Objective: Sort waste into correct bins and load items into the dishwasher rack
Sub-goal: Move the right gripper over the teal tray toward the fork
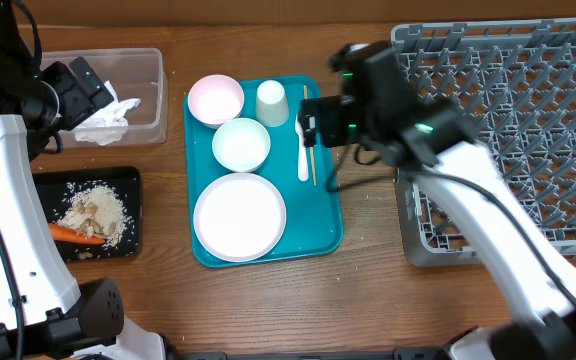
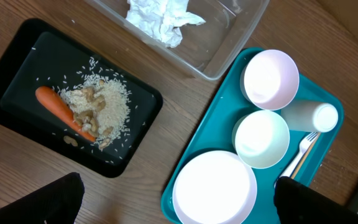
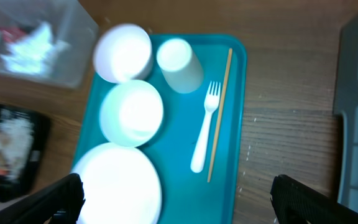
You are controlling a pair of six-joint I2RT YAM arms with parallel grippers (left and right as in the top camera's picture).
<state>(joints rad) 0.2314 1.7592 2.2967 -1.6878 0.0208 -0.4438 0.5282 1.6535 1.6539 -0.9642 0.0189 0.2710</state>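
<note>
The right gripper [image 1: 316,128] is held wide open and empty above the small white plastic fork [image 3: 204,127], right of centre on the teal rectangular tray [image 3: 178,143], so it's probably best pinched mid-handle, clear of the thin wooden chopstick [image 3: 220,112].

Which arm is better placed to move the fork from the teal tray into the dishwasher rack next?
Right. The right end effector hovers open beside the fork, with the rack on that side; the left end effector is over the clear tub.

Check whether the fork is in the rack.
No, the fork lies on the teal tray beside the chopstick.
</note>
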